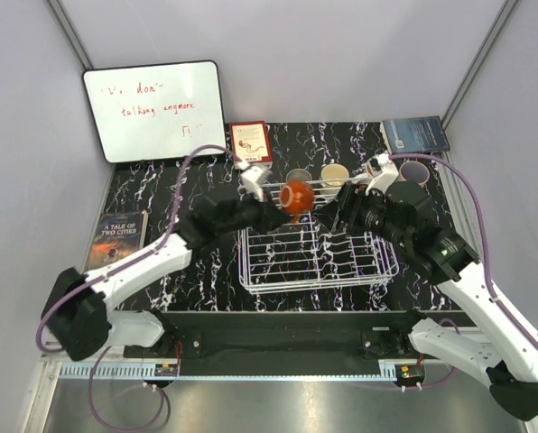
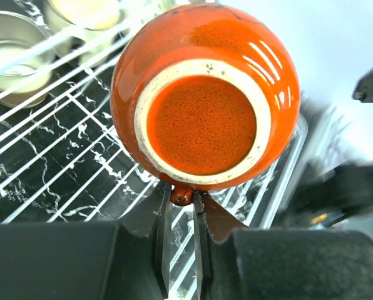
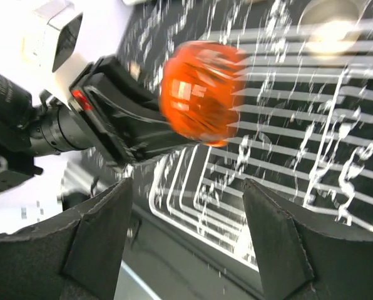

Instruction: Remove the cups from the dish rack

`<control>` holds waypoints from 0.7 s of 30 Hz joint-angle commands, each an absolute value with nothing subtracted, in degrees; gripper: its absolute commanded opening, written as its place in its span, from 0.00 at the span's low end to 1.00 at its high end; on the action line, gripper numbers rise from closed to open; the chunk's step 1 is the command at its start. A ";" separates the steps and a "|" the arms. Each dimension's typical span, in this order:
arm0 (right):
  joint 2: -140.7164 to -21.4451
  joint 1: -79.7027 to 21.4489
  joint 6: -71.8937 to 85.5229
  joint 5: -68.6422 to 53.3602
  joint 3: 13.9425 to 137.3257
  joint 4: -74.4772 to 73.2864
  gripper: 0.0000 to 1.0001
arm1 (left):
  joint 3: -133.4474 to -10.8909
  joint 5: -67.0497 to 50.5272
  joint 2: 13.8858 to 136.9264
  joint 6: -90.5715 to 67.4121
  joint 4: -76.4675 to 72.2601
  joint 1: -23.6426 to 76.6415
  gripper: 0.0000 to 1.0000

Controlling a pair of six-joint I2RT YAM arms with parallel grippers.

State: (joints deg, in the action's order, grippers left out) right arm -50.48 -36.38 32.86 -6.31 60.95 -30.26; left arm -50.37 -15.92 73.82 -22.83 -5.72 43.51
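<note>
Above the middle of the rack (image 1: 246, 271), at the centre of the top view, the reddish mug (image 1: 296, 197) hangs clear of the wires, carried by the left end effector (image 2: 182, 200). That end effector is pinching only the small handle (image 2: 182, 195), and the left wrist view looks straight at the mug's unglazed base, so the mug is tipped on its side. The right end effector (image 3: 188, 187) is spread wide and holds nothing. It sits just right of the mug in the top view, with the mug blurred at the upper middle of its own view. Two cream cups (image 1: 298, 176) stand along the rack's far edge, though I cannot tell whether they are inside it or just behind it on the bench (image 1: 161, 189). The main risk is the hold: with so narrow a purchase on the handle, the heavy body could pivot or slip out during a swing and drop onto the wires. The two arms are also close together, so a careless move by either could knock the mug. A low path toward the back could clip the rim or the cups.
</note>
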 commanded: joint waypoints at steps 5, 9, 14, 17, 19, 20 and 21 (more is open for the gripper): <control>-49.83 -36.65 33.13 -1.91 67.94 -23.91 0.79 | -39.65 -42.50 67.76 -52.80 -37.32 30.24 0.00; -50.01 -36.56 34.36 -5.70 66.45 -20.58 0.79 | -36.22 -49.30 71.27 -71.65 -62.66 28.22 0.00; -50.89 -36.74 35.51 -11.42 65.92 -17.14 0.76 | -33.93 -50.98 82.15 -96.46 -95.67 27.42 0.00; -51.15 -36.65 35.77 -13.71 66.27 -15.91 0.76 | -33.49 -52.03 81.83 -95.89 -95.54 27.69 0.00; -50.98 -36.65 36.03 -14.32 66.18 -15.30 0.76 | -33.57 -52.29 81.48 -95.89 -95.54 27.60 0.00; -50.98 -36.65 36.21 -14.76 66.01 -15.03 0.76 | -33.75 -52.90 81.56 -96.06 -95.54 27.60 0.00; -51.15 -36.65 36.47 -15.29 66.01 -14.59 0.76 | -33.84 -52.91 81.65 -96.15 -95.54 27.68 0.00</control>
State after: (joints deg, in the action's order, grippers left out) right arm -51.24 -36.38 35.38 -11.42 65.87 -19.42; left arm -32.47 -49.98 83.11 -90.74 -65.76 27.83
